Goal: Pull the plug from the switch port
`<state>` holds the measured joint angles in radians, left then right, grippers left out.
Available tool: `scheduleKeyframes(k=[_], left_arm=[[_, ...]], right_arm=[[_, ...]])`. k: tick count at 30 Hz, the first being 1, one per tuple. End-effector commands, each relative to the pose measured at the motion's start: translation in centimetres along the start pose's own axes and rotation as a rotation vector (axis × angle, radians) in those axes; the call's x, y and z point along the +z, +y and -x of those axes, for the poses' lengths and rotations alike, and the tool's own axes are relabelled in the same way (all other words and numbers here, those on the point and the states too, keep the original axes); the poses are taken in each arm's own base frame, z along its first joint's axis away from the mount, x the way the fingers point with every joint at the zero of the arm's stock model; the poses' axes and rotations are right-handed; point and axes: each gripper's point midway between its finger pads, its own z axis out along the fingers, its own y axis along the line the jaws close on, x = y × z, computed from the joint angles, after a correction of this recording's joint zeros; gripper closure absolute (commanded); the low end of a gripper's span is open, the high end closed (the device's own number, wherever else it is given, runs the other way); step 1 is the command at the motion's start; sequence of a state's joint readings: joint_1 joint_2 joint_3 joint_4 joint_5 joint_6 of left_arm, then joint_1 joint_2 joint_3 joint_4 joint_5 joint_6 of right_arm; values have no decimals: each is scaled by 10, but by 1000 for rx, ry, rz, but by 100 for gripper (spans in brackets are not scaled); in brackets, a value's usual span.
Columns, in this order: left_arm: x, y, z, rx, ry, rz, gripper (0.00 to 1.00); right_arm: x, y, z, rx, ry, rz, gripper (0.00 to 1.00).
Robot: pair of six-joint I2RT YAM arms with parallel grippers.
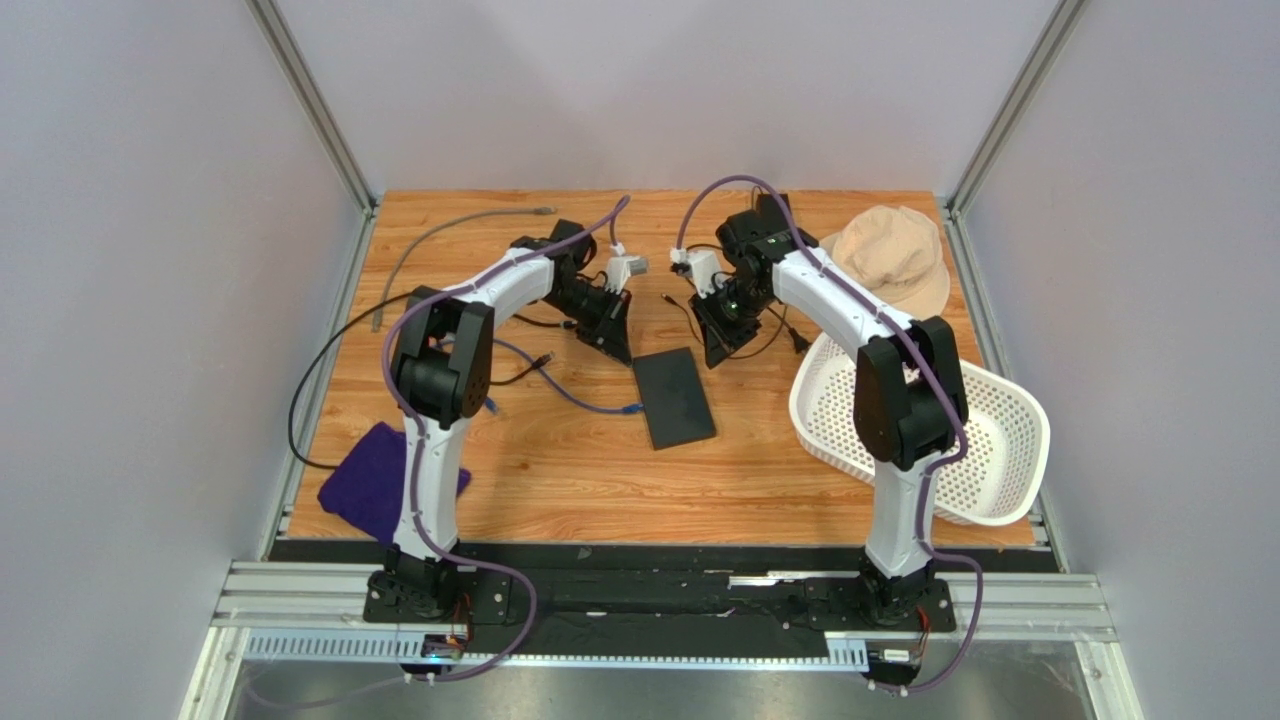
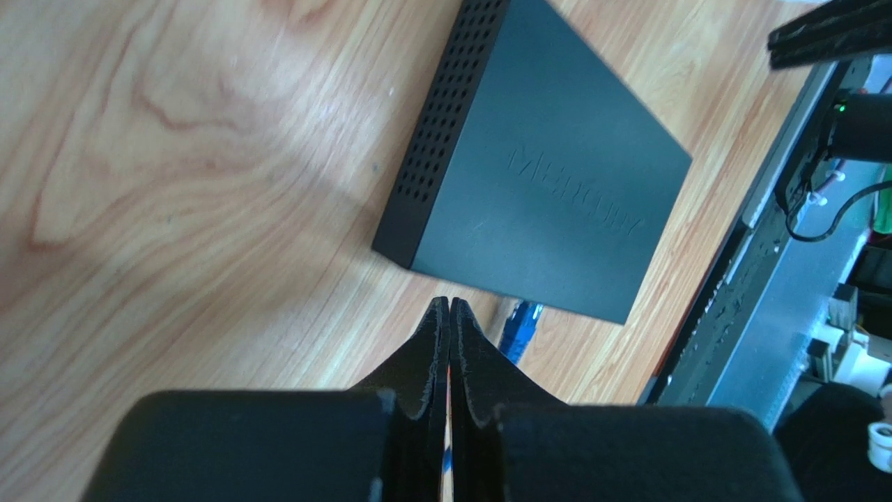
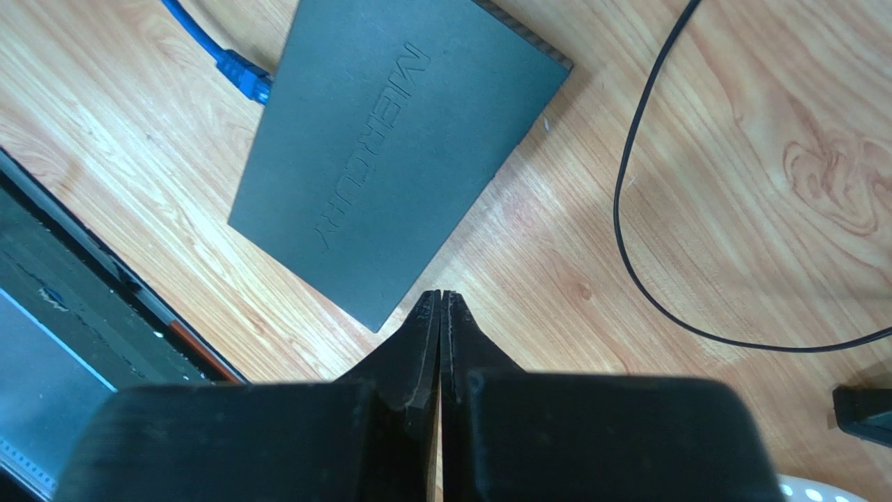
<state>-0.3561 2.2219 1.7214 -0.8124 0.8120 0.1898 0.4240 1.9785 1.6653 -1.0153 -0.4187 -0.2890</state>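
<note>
- Okay, the switch (image 1: 673, 398) lies flat on the wooden table (image 1: 601, 495), lid up, roughly midway between the two arms, with "MERCURY" embossed on its top.
- At the switch's far end the left gripper (image 2: 449, 309) hovers just off the corner on the left arm's side. Its fingers are pressed tight together, tip to tip, with nothing pinched between them.
- Mirroring it, the right gripper (image 3: 441, 303) hangs off the switch's other far corner, also clamped closed and holding nothing.
- Against the switch's long side sits the blue plug (image 3: 243, 75), its nose right at the edge. Whether it is seated in a port cannot be told from these angles.
- Away from the switch the blue cable (image 1: 579, 393) trails from that plug across the table toward the left arm.
- A perforated wall runs along the short far end of the switch in the left wrist view.
- Beside the switch, on the right arm's side, a thin black cable (image 3: 628, 209) curves over the wood without touching it.
- Well apart from the switch: a white basket (image 1: 977, 450) and a beige hat (image 1: 894, 255) on the right arm's side, and a purple cloth (image 1: 368, 477) on the left arm's side.
</note>
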Motion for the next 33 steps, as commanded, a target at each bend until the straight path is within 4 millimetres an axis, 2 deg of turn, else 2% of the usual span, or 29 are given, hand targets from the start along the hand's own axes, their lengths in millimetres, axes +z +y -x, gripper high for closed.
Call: scheduleKeyframes(k=[1,4,7,11,15,19,21,22,24,25,27,28,30,33], left_arm=[[-9,-3,-9,17,39,-4,100],[-8,-3,-27,5,86,-21,100],[-2,-3,-30,-9,89,-41,100],[4,2,-29,-43,107,-47,100],[7,3,-21,-54,93,-71,100],[15,4,-15,-77,82,-95,100],[15,4,-7,-72,67,-107,100],[18,6,-7,-83,70,-114,100],[17,4,4,-77,51,-127,100],[20,6,5,-90,51,-135,100],[19,4,19,-80,22,-150,100],[21,6,22,-100,21,-156,100],[18,6,37,-81,-9,-153,100],[14,9,48,-73,-22,-135,100]], right_arm=[[-13,-3,1,-48,-33,-48,100],[-5,-9,-11,-51,5,-61,100],[3,-14,-29,-70,66,-66,100],[7,-16,-60,-94,166,-67,100],[10,-12,-79,-92,215,-43,100],[21,-7,-83,-84,243,-2,100],[31,-2,-83,-97,264,41,100],[31,0,-72,-108,244,53,100],[42,7,-67,-91,254,114,100],[42,8,-50,-102,219,122,100],[52,15,-39,-95,214,164,100],[51,16,-22,-107,181,163,100],[58,18,-10,-86,165,177,100],[59,13,6,-98,133,144,100]])
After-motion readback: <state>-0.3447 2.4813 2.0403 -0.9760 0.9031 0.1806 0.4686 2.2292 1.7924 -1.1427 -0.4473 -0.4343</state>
